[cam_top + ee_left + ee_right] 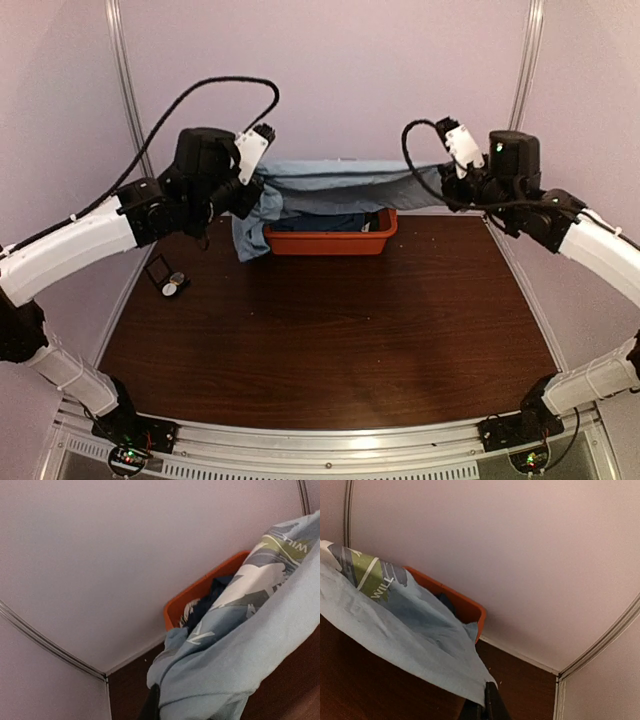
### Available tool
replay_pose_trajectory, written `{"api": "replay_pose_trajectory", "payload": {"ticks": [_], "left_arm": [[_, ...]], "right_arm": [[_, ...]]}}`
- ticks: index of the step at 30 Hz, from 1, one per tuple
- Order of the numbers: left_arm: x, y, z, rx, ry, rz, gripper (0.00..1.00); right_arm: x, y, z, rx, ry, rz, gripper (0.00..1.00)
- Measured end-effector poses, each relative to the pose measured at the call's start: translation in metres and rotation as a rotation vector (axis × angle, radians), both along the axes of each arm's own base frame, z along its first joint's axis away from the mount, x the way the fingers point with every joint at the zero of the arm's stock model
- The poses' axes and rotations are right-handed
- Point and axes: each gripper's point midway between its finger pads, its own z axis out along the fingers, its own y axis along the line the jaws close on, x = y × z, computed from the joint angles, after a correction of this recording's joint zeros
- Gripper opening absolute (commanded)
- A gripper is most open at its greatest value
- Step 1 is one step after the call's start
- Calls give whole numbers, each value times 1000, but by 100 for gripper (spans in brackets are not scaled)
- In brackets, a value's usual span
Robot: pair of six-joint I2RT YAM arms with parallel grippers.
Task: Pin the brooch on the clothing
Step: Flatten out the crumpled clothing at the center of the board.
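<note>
My left pincer (262,188) and right pincer (447,180) are clenched on the light blue T-shirt (340,183), above the orange bin (330,243). I should keep it taut and lay it flat near the brooch (170,289), at the left of the table (330,340).

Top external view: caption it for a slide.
The left arm and right arm stretch a blue T-shirt above an orange bin; the brooch lies by a black case.

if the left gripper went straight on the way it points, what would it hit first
The light blue T-shirt that the left gripper is shut on: the cloth bunches right ahead of it. Behind that, probably the orange bin, though depth is unclear.
</note>
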Motion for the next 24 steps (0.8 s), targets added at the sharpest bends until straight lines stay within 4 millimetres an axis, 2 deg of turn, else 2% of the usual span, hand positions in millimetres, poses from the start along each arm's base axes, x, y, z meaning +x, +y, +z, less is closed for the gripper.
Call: {"api": "replay_pose_trajectory", "payload": {"ticks": [1, 2, 5, 6, 8, 11, 14, 24], "left_arm": [[-2, 2, -36, 22, 73, 10, 0], [-5, 4, -73, 51, 150, 18, 0], [-27, 19, -177, 149, 383, 41, 0], [-38, 25, -204, 177, 454, 46, 0], [-58, 32, -239, 200, 565, 48, 0], [-76, 30, -256, 185, 638, 44, 1], [-89, 23, -267, 166, 683, 20, 6], [-134, -2, -310, 234, 861, -112, 24]], "right_arm": [[1, 5, -31, -24, 61, 20, 0], [1, 11, -77, -53, 154, 44, 0], [-20, 17, -196, -134, 429, 95, 0], [-31, 17, -230, -161, 522, 111, 0], [-52, 23, -272, -194, 656, 143, 0], [-68, 33, -294, -204, 755, 171, 0], [-71, 34, -304, -211, 822, 155, 0], [-87, 24, -318, -272, 960, 120, 0]]}}
